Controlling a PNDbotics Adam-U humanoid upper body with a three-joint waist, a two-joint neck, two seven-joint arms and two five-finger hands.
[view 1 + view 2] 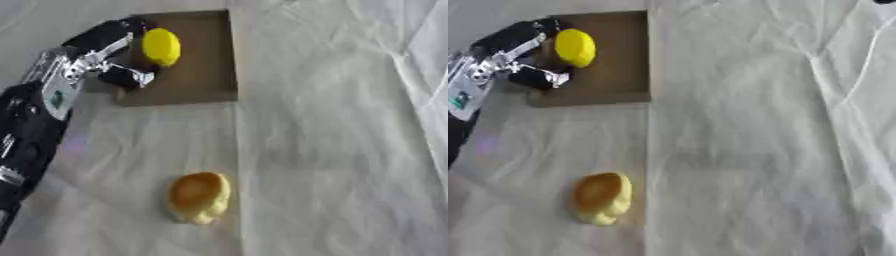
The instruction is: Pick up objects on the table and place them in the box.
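Note:
A flat brown cardboard box (206,75) lies at the upper left of the table. Over its left part my left hand (109,45) is open beside a yellow lemon-shaped object (162,46). Dark fingers are near the object's upper left side and the thumb (131,77) sits just under it. I cannot tell whether the object touches the box floor. A second object, yellow-orange, rounded and lumpy (199,196), lies on the white cloth well below the box, apart from the hand. My right hand shows in neither view.
A wrinkled white cloth (350,150) covers the table, with creases running down the right side. My left forearm (35,130) comes in along the left edge.

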